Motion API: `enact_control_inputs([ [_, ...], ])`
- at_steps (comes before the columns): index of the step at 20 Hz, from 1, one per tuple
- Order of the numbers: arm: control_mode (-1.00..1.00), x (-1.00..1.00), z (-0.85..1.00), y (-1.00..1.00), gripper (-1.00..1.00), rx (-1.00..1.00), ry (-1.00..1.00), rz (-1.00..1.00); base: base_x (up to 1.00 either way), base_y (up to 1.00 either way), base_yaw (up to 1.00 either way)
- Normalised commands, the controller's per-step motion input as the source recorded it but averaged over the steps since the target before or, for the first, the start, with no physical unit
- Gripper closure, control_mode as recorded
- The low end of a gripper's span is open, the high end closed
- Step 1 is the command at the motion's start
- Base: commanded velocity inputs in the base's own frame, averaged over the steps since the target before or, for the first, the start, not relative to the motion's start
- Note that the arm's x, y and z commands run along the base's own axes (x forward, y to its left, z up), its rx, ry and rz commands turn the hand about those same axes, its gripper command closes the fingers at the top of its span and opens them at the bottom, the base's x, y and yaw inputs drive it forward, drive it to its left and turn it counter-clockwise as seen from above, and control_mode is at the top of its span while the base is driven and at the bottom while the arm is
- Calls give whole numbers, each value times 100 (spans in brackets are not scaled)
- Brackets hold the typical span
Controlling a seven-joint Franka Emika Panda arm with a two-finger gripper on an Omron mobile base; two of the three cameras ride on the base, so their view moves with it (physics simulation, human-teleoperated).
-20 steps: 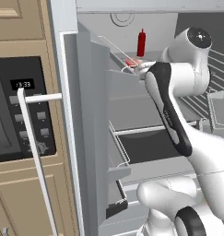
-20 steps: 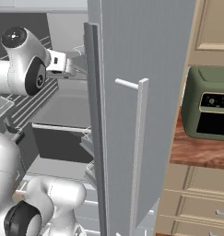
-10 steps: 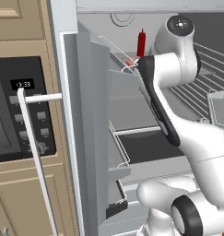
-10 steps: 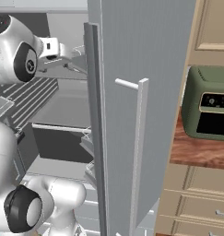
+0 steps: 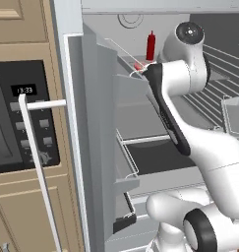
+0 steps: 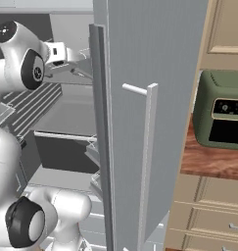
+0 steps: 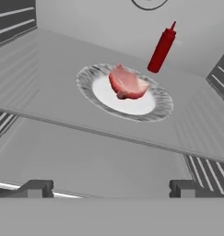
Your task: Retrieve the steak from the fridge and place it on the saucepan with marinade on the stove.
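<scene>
Reaching into the open fridge (image 5: pixel 99 123), your arm has swung its elbow up and toward the middle of the left base frame over the last second, so the hand now points more squarely into the upper shelf; I read that as the approach to the steak, with the grasp not yet begun. Your pincer (image 7: pixel 111 188) is fully released, its two dark tips standing wide apart at the bottom of the hand frame with nothing between them. From there you see the steak (image 7: pixel 127 83) lying on a round white plate (image 7: pixel 148 103) in the upper centre, well apart from the tips, with a red sauce bottle (image 7: pixel 162 47) upright just behind the plate at upper right. In the left base frame the bottle (image 5: pixel 150 45) shows at top centre, but the arm covers nearly all of the plate. In the right base frame you get the white hand block (image 6: pixel 57 53) at upper left, beside the fridge door (image 6: pixel 140 98), and a green toaster oven (image 6: pixel 221 115) at right.
</scene>
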Motion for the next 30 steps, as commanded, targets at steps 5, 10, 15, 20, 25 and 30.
enact_control_inputs([
  [5, -100, 49, 0, -3, -100, 0, 0, 0, 0, 0, 0],
  [10, -100, 58, 0, -5, -100, 0, 0, 0, 0, 0, 0],
  [15, -100, 57, 0, -4, -100, 0, 0, 0, 0, 0, 0],
  [20, -100, 39, -3, -8, -100, 0, 0, 0, 0, 0, 0],
  [25, -100, 40, -15, -5, -100, 0, 0, 0, 0, 0, 0],
  [30, -100, 35, -16, 0, -100, 0, 0, 0, 0, 0, 0],
])
